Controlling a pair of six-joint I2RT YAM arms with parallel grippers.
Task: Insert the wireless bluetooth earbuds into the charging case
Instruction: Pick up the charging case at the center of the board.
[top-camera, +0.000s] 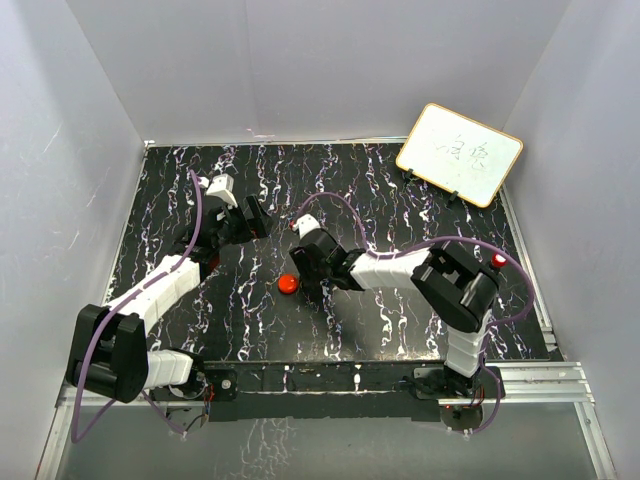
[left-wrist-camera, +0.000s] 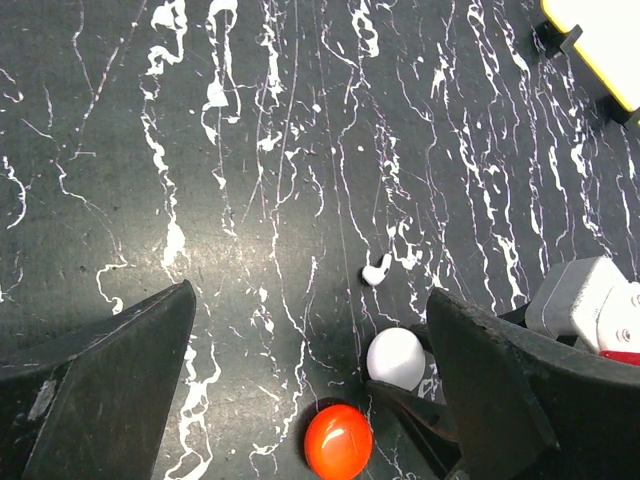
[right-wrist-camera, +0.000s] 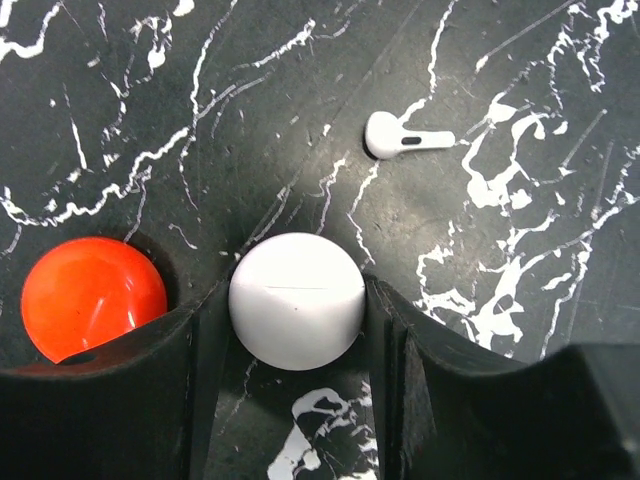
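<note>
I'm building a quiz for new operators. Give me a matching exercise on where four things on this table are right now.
Things:
1 earbud
2 charging case
3 red ball
4 whiteboard

Places:
A between the right tool's fingers
B propped at the far right corner
C lying loose on the mat, untouched
D just outside the right tool's fingers

Pairs: 1-C, 2-A, 3-D, 4-B
</note>
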